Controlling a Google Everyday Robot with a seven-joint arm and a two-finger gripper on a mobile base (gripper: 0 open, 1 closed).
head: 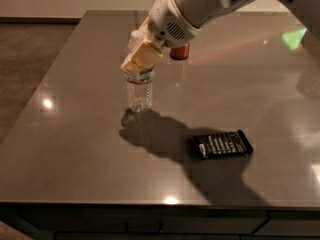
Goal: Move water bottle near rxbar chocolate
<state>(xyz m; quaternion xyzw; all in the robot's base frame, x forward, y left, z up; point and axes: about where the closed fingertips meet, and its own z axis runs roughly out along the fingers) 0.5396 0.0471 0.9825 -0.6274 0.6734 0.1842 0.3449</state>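
Note:
The water bottle point(139, 91), clear and ribbed with a red, white and green label band, stands upright left of the table's middle. My gripper point(142, 57) comes down from the upper right and is shut on the bottle's upper part, so its tan fingers point(143, 55) hide some of that part. The rxbar chocolate point(220, 144), a flat black wrapper with white lettering, lies on the table to the right of the bottle and nearer the front, well apart from it.
A red soda can point(179, 51) stands behind the bottle, mostly hidden by my arm point(200, 9). The grey table point(75, 149) has its front edge at the bottom and its left edge next to the carpeted floor point(25, 59).

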